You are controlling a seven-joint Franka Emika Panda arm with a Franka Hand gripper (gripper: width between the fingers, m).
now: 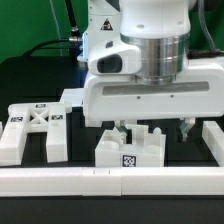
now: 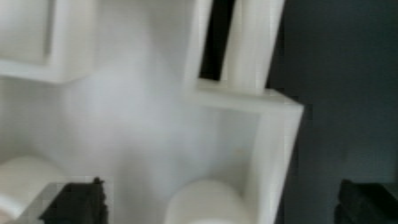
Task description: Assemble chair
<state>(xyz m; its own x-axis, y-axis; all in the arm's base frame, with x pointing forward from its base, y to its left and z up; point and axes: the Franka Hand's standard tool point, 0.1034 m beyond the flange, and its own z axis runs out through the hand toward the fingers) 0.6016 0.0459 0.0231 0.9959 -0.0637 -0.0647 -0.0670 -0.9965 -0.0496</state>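
claw [image 1: 152, 130] spread wide over the chair block [image 1: 112, 150] on the desk [image 1: 30, 85] at six o'clock; frame [image 1: 30, 128] at nine. likely light, stiff, smooth plastic: pinch its flat side walls, not the tag [image 1: 128, 160].

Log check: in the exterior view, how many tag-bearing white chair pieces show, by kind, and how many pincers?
X-braced frame: 1
Chunky block below the pincer: 1
Pincer, open: 1
Total: 3
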